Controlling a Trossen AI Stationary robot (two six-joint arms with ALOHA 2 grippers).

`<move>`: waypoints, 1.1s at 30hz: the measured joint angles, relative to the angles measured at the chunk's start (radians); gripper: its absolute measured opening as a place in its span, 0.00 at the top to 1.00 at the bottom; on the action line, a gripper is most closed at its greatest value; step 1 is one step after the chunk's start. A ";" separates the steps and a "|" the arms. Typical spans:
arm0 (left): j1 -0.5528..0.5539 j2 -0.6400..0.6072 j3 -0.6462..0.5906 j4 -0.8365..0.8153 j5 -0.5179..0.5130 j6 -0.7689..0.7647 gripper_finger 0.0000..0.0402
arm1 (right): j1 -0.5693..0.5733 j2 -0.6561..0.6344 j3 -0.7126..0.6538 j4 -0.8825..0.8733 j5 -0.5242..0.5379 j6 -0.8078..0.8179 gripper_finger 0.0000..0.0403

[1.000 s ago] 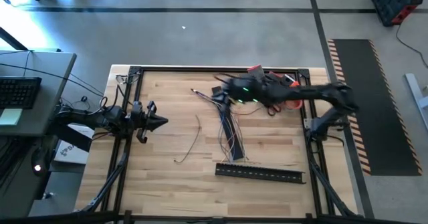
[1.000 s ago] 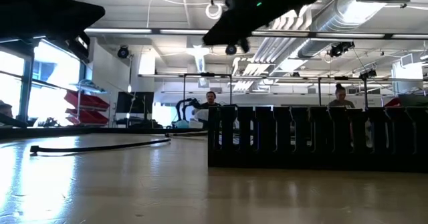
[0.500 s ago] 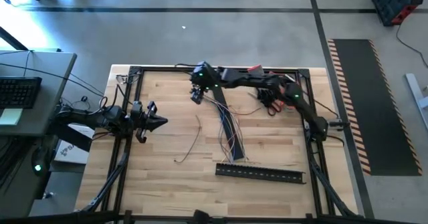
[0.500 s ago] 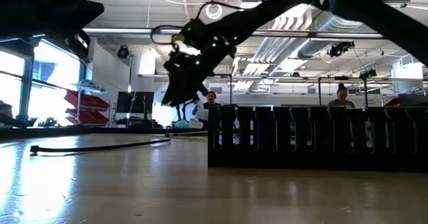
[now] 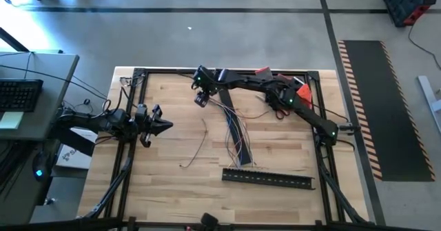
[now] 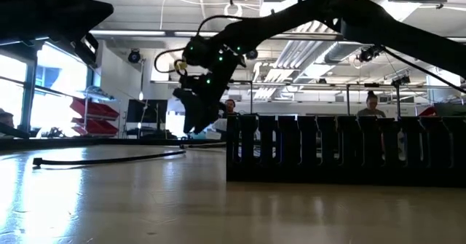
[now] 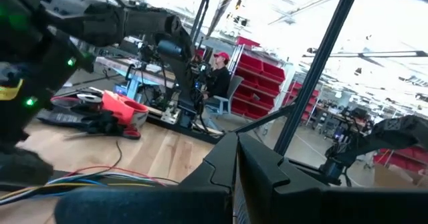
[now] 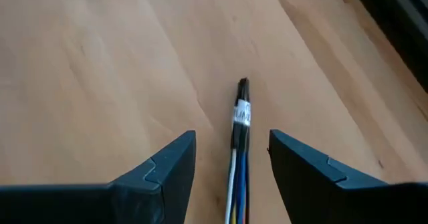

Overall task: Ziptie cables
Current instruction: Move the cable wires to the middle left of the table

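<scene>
Right claw (image 8: 231,157) newly astride cables (image 8: 239,140), parted.

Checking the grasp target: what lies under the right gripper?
Under the open right gripper lies the bound end of the thin dark, blue and whitish cables, on the bare wooden table. The bundle's remainder is out of view.

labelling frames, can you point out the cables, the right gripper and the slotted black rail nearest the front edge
cables (image 8: 239,127): right wrist view, taped end of the bundle.
right gripper (image 8: 231,164): right wrist view, midway between its open fingertips.
slotted black rail (image 5: 267,179): high view, middle of its length.
</scene>
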 joint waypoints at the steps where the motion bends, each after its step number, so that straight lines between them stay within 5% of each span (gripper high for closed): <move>1: 0.000 0.000 0.000 0.000 0.000 0.000 1.00 | 0.000 -0.004 0.004 0.000 -0.017 0.007 0.56; 12: 0.000 0.000 0.000 0.000 0.001 0.000 1.00 | 0.003 -0.012 0.002 -0.248 -0.011 -0.033 0.56; 26: 0.000 0.000 0.000 -0.001 0.001 0.001 1.00 | 0.034 0.030 0.001 -0.313 -0.008 -0.076 0.56; 33: 0.000 0.000 0.000 -0.002 0.002 0.001 1.00 | 0.055 0.038 0.002 -0.312 0.081 -0.076 0.57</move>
